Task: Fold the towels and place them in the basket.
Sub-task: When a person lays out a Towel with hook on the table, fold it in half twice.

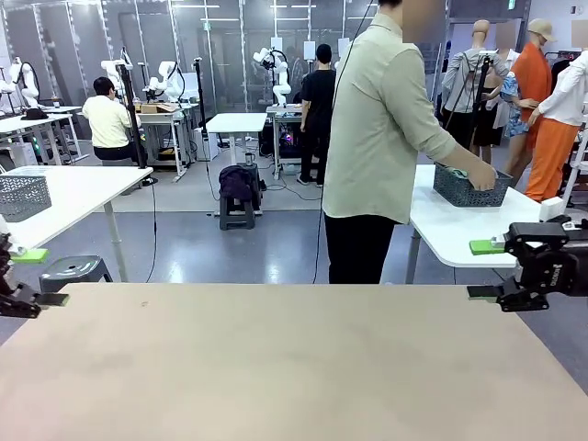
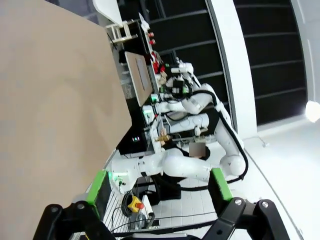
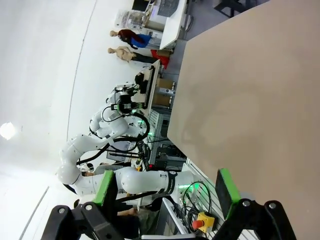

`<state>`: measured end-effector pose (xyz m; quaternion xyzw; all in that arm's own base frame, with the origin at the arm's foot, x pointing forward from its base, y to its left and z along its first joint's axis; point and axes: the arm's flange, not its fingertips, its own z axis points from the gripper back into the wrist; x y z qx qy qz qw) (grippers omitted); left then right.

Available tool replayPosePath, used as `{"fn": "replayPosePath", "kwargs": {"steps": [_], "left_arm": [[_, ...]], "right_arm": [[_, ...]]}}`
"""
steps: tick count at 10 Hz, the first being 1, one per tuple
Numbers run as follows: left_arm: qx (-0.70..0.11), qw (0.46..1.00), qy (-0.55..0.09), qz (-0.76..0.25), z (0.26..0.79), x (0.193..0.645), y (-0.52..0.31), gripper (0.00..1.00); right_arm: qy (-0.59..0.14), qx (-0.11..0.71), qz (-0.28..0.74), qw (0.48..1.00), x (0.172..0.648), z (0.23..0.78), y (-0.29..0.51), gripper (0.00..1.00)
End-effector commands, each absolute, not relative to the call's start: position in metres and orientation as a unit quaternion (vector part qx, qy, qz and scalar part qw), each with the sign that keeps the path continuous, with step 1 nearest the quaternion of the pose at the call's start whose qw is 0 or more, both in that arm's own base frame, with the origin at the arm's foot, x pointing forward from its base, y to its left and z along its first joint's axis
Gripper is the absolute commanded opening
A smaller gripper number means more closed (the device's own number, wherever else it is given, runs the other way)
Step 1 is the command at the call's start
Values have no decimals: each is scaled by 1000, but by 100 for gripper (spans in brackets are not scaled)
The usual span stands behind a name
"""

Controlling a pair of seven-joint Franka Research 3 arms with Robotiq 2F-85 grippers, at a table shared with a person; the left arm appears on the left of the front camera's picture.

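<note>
Grey basket (image 1: 470, 186), perhaps held, stands beyond right gripper (image 1: 484, 269).

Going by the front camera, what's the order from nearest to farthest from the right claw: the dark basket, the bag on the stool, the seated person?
Starting from the right claw:
1. Basket, just beyond it on the white table, right side.
2. Bag on the stool, in the aisle, centre-left.
3. Seated person, far back, left.

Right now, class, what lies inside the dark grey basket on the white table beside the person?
The person's hand is at the rim of the basket. The lattice walls and the low angle of the front view hide the inside, so what lies in it, if anything, cannot be told.
</note>
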<state>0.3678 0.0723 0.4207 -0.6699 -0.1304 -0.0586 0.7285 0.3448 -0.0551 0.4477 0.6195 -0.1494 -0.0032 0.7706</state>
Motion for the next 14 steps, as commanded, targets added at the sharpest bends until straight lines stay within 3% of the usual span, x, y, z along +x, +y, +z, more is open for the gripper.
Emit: {"fn": "replayPosePath", "kwargs": {"steps": [1, 5, 10, 14], "left_arm": [[-651, 748, -128, -11, 442, 367, 101, 100], [-652, 748, -125, -5, 462, 368, 157, 100], [-642, 753, -144, 2, 484, 332, 217, 100], [-640, 757, -132, -7, 494, 319, 238, 100]], "right_arm": [[-134, 614, -23, 777, 346, 472, -91, 100], [-147, 634, -21, 759, 330, 505, -147, 100], [-150, 649, -25, 745, 291, 523, -212, 100], [-143, 652, -24, 744, 285, 526, -227, 100]]}}
